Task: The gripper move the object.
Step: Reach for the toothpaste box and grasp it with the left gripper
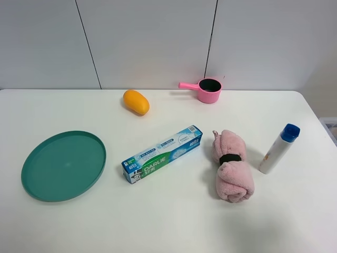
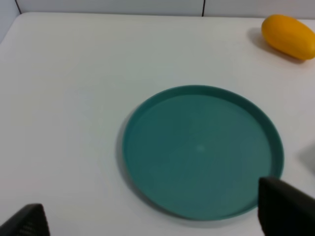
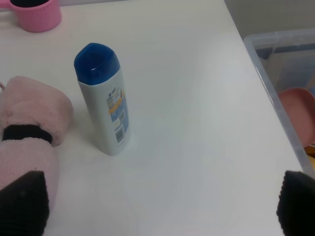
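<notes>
Toothpaste box (image 1: 162, 154): lies flat and slanted near the middle of the white surface (image 1: 174, 221), touching nothing.
Left pincer (image 2: 155, 216): shows only in its wrist view, tips spread wide and empty, hanging over the green plate (image 1: 63, 164).
Green plate: left of the box, near its lower end but apart from it, with nothing on it.
Orange fruit (image 1: 136, 101): behind the box, well apart.
Box handling: probably light. The thin card is likely stiff along its length, would dent under a hard squeeze, and its glossy print may be a little slippery.
Box hold: best taken across the narrow width near mid-length, tips square to the long sides so neither end swings.
Pink towel roll (image 1: 231, 166): just right of the box's far end, not touching. It is soft and could snag a wide approach.
White bottle (image 1: 278, 149): upright, further right.
Right pincer (image 3: 160, 204): spread and empty, over bare surface near the bottle.
</notes>
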Available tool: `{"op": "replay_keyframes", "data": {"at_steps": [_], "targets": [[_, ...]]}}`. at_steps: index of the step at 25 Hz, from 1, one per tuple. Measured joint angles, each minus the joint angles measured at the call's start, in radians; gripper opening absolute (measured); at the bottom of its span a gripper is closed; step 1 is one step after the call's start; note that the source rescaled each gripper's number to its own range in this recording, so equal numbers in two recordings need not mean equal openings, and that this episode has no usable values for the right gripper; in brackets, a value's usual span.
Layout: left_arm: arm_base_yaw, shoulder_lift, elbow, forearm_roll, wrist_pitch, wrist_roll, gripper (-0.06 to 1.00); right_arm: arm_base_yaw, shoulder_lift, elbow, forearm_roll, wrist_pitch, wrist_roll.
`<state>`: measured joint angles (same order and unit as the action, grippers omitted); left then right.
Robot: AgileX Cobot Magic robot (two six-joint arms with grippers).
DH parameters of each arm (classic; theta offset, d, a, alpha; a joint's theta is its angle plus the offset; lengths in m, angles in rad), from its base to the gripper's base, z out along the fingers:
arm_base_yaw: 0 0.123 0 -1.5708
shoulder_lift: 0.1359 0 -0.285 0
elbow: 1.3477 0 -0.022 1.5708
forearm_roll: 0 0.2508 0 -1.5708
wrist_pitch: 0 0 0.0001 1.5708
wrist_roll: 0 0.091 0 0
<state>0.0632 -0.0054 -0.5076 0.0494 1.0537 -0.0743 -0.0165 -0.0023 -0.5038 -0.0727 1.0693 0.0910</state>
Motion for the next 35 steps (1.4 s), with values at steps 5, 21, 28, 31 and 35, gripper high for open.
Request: {"op": "replay_keyframes", "data": {"at_steps": [5, 21, 28, 31, 35], "targets": [[0.000, 0.000, -0.001, -0.077, 0.000, 0.062, 0.73, 0.000, 0.000, 0.000, 0.000, 0.000, 0.000], [0.000, 0.387, -0.296, -0.231, 0.000, 0.280, 0.73, 0.000, 0.000, 0.000, 0.000, 0.000, 0.000], [0.000, 0.729, -0.489, -0.234, -0.002, 0.410, 0.73, 0.000, 0.000, 0.000, 0.000, 0.000, 0.000], [0.000, 0.862, -0.556, -0.239, -0.008, 0.439, 0.73, 0.000, 0.000, 0.000, 0.000, 0.000, 0.000], [-0.059, 1.022, -0.619, -0.245, -0.058, 0.448, 0.73, 0.000, 0.000, 0.000, 0.000, 0.000, 0.000]]}}
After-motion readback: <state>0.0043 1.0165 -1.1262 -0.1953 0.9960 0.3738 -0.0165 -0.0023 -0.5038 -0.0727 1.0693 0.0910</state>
